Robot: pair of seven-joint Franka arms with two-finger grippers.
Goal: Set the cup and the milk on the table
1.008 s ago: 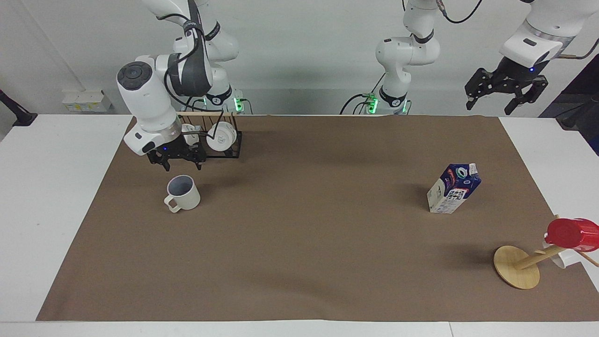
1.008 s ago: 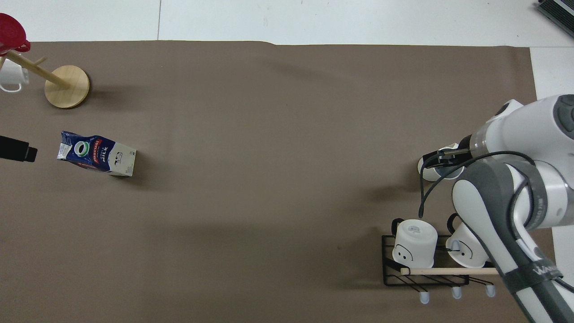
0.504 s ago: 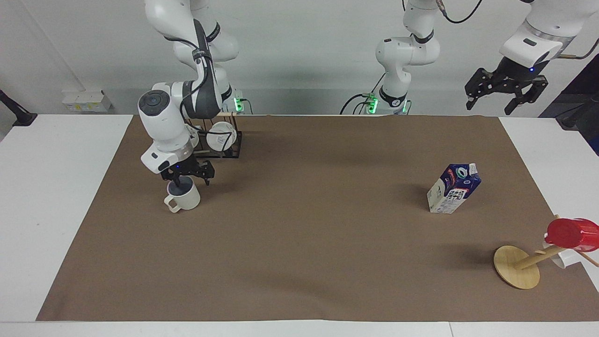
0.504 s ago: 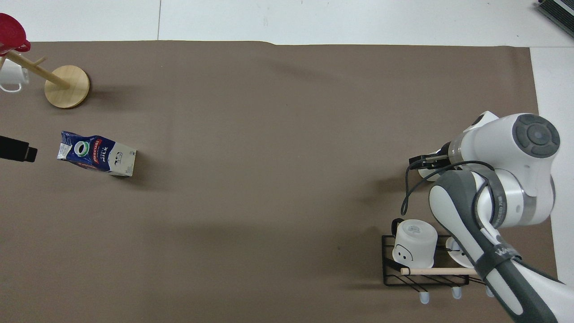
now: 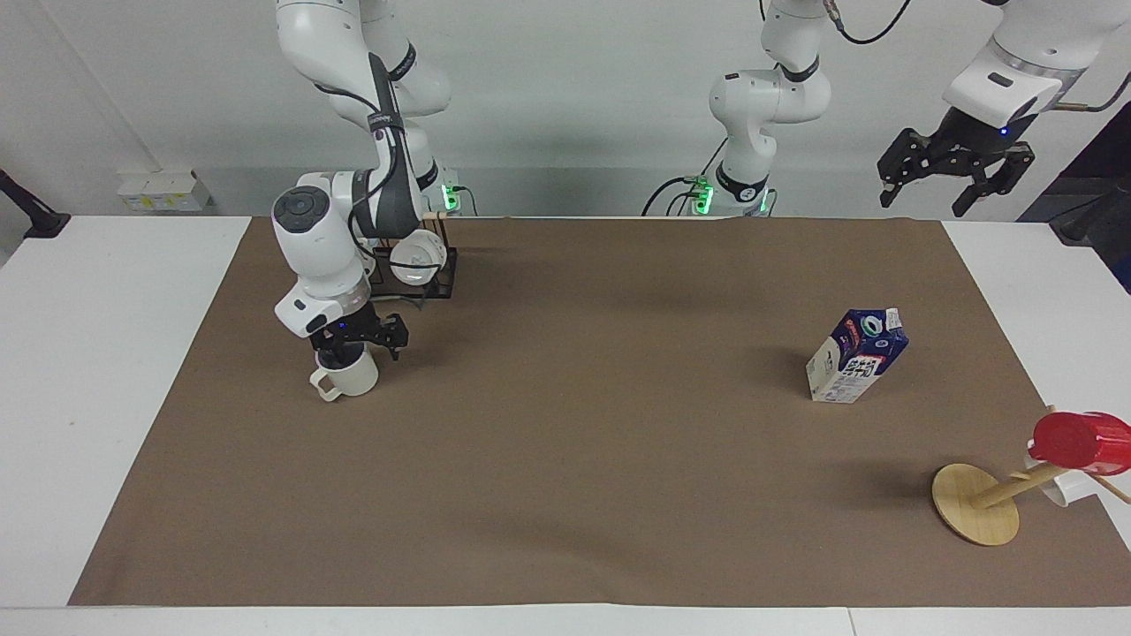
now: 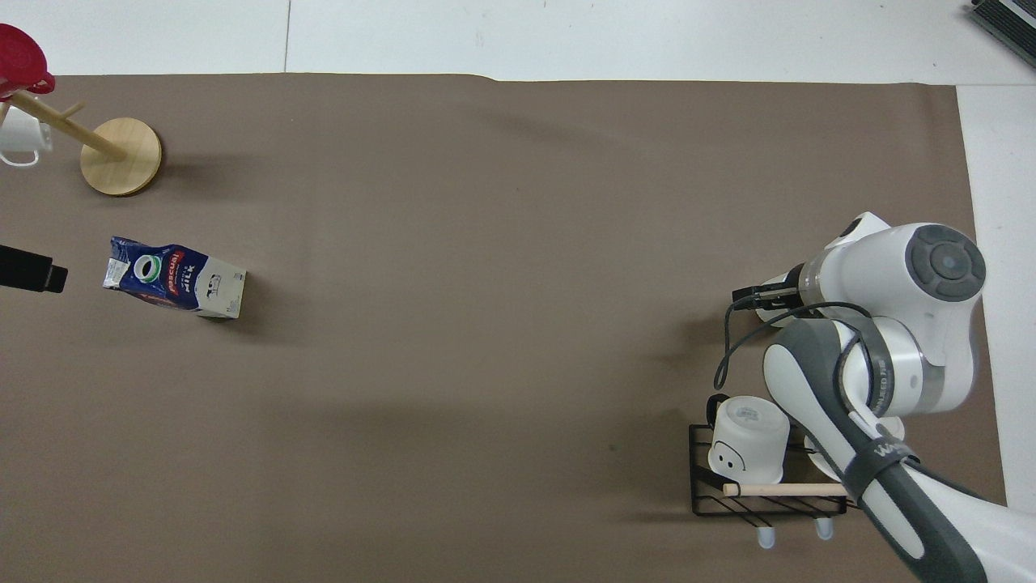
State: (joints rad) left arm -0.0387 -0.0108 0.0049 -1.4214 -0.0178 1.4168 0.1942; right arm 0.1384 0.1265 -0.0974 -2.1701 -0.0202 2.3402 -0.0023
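The cup [image 5: 350, 375] stands upright on the brown sheet [image 5: 565, 495] toward my right arm's end of the table [image 5: 106, 397], farther from me than the black wire rack [image 5: 422, 276] with its white mugs [image 6: 749, 441]. My right gripper [image 5: 358, 343] is down at the cup's rim with its fingers spread; I cannot tell whether one finger is inside the mouth, and no grip is made yet. The cup is not lifted.

The milk [image 5: 855, 355] stands on the sheet toward my left arm's end, with nothing touching it. The wooden mug stand [image 5: 976, 503] with the red cup [image 5: 1082, 442] is farther from me than the milk. My left gripper [image 5: 954, 168] waits raised over that end of the table, fingers wide and empty.

Judgement: both items already rest on the table; if they are to go elsewhere, the cup is only being approached and the milk is unattended.

Legible writing: "MILK" on the carton in the overhead view; other print is unreadable.
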